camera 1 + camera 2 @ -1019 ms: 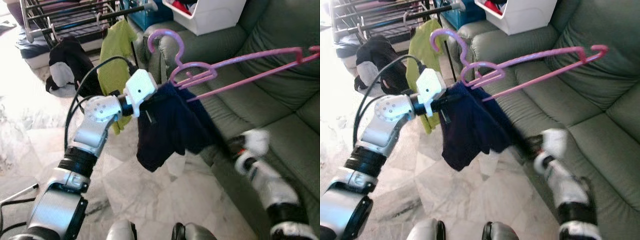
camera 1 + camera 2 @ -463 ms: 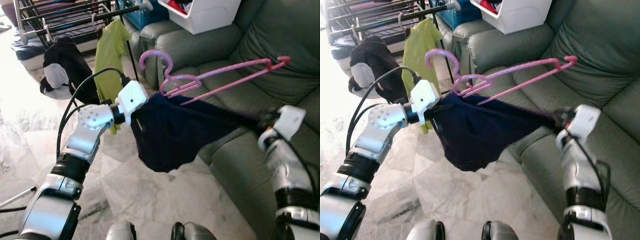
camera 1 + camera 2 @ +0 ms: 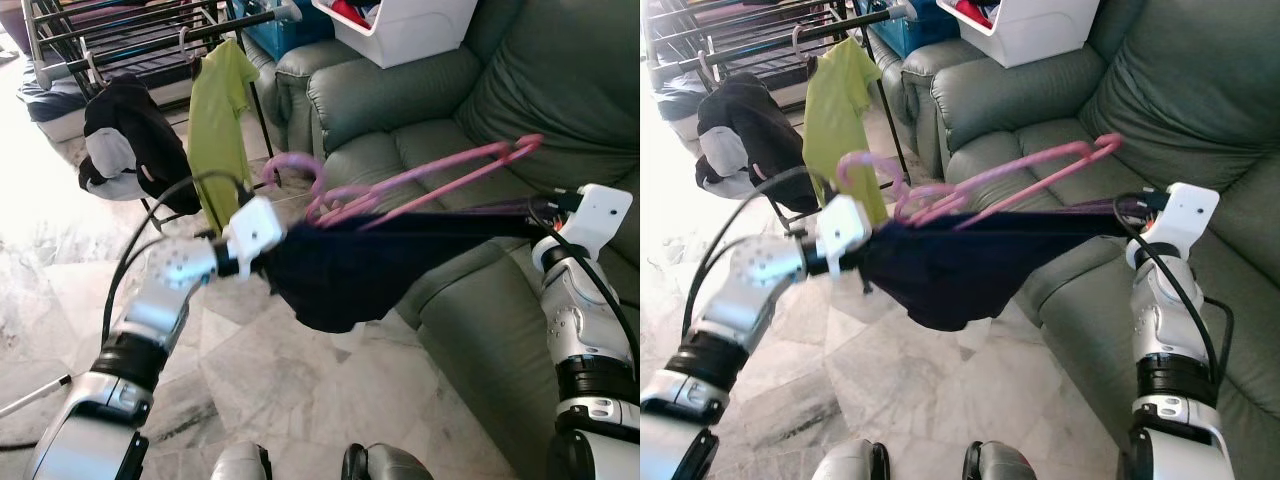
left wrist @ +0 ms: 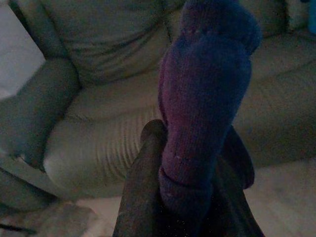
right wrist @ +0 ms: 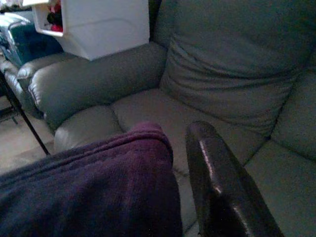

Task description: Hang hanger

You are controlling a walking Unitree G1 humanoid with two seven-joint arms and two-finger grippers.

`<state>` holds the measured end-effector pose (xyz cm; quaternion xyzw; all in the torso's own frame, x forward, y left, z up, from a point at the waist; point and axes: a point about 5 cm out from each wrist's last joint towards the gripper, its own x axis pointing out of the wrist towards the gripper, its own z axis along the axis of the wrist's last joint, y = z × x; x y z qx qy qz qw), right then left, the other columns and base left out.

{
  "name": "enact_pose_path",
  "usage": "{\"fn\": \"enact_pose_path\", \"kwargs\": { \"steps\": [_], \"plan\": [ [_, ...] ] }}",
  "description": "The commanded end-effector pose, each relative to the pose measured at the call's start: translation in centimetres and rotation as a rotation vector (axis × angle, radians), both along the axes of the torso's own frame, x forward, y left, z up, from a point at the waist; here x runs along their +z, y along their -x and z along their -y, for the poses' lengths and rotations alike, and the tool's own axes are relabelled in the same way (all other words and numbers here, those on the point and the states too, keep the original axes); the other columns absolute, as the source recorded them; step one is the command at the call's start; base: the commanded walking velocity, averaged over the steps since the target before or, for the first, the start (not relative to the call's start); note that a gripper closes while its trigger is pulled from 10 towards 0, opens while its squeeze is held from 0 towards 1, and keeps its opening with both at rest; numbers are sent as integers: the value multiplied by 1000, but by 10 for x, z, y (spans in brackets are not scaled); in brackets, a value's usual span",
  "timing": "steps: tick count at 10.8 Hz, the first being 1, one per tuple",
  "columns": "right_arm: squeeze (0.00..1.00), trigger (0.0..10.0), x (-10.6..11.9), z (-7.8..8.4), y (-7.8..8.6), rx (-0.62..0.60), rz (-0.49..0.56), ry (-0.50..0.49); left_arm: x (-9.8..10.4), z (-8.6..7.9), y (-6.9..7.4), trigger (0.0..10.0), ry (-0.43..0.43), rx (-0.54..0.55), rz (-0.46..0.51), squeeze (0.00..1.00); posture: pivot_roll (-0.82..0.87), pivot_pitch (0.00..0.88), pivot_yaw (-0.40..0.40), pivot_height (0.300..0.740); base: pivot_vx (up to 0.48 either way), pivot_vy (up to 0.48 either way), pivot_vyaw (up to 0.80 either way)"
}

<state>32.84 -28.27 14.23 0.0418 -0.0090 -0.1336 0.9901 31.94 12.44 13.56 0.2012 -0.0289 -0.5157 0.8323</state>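
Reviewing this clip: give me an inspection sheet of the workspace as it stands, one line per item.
Surface: pale marble floor; no table.
Job's things: pink hanger is tilted with one end inside the dark navy garment, which is stretched between the two grippers.
Clutter: black and grey clothes hanging from the rack; white bin on the sofa arm.
Grippers: left gripper shut on the garment's end; right gripper at the other end, cloth beside one finger, grip not clear.
Cables: black cable loops over the left arm; another runs along the right forearm.
Surroundings: green sofa; drying rack with a green shirt hanging.
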Motion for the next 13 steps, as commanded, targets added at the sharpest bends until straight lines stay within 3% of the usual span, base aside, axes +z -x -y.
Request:
{"fn": "enact_pose_path", "kwargs": {
  "steps": [1,5,8,11,13],
  "plan": [
    [0,0,19,33,9,-157,63,32,-16,-39,3,0,-79,104,-68,0,-62,85,-8,740,0,0,0],
    [0,0,34,22,1,-93,125,75,-51,-33,26,0,-241,-52,-204,0,-64,81,-7,740,0,0,0],
    [0,0,41,5,-4,-11,156,134,-55,-25,23,0,-310,-81,-188,0,-68,79,-7,740,0,0,0],
    [0,0,48,-1,-10,14,168,154,-67,-18,28,0,-425,-158,-206,0,-67,81,-7,740,0,0,0],
    [0,0,53,-7,-9,35,226,139,-76,-14,24,0,-455,-101,-213,0,-71,83,-5,740,0,0,0]
  ]
}}
